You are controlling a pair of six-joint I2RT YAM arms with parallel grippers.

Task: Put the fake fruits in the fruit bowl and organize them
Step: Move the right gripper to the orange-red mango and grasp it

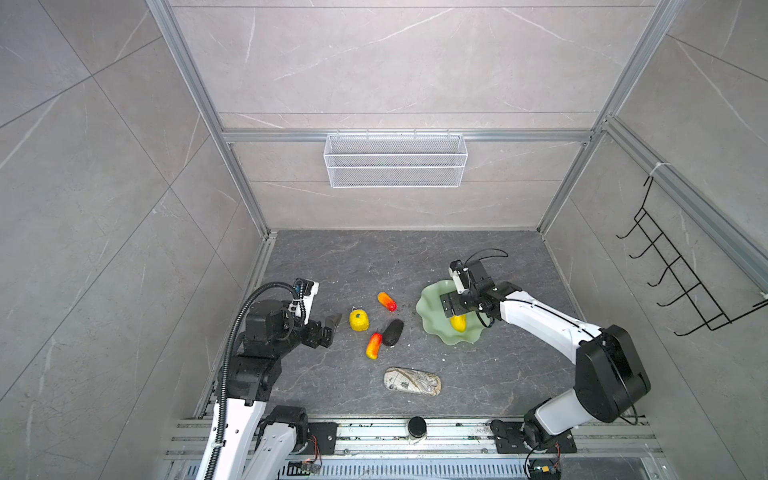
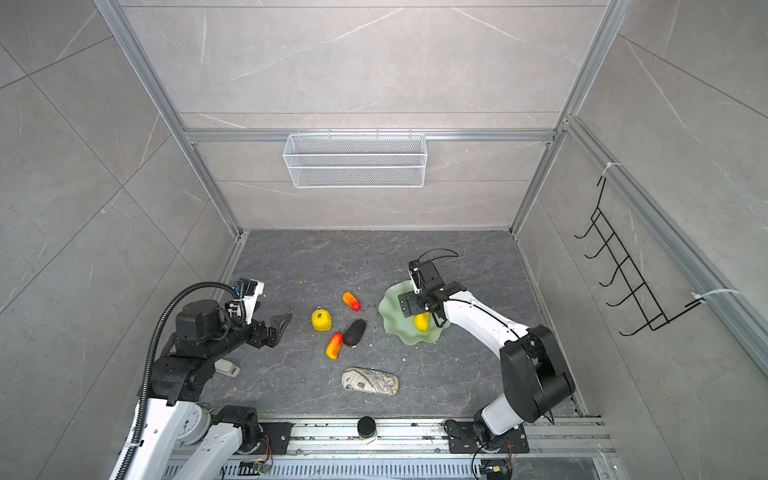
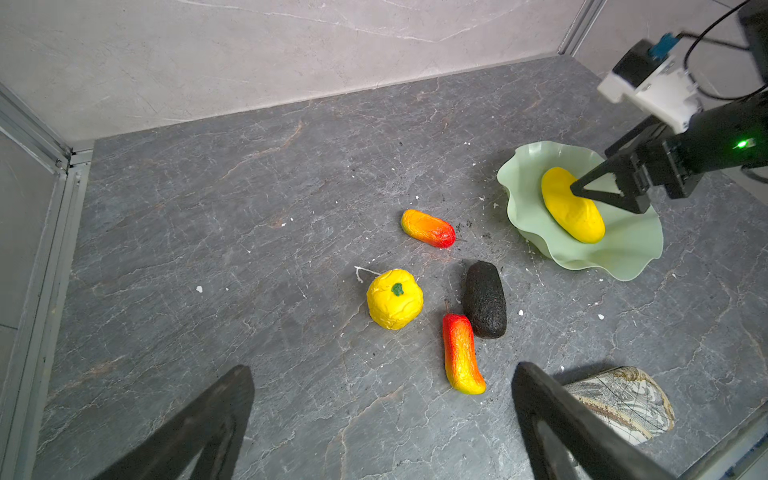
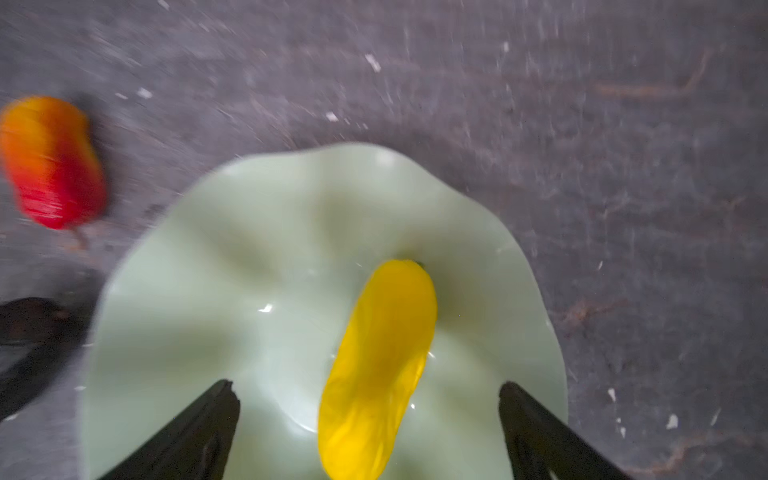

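One long yellow fruit [image 4: 378, 365] lies in the mint-green fruit bowl [image 4: 249, 232], under the right hand [image 4: 368, 385], whose jaws are spread and empty. Left of the bowl on the surface [image 3: 249, 208] lie a round yellow fruit [image 3: 395, 299], a black oval fruit [image 3: 485, 299], a far red-orange fruit [image 3: 428, 227] and a near red-orange fruit [image 3: 461, 353]. Farther left, the left hand [image 3: 384, 368] gapes empty.

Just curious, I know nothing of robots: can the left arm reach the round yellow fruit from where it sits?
Probably yes. The left gripper is open and faces the round yellow fruit, with only bare tabletop between them.
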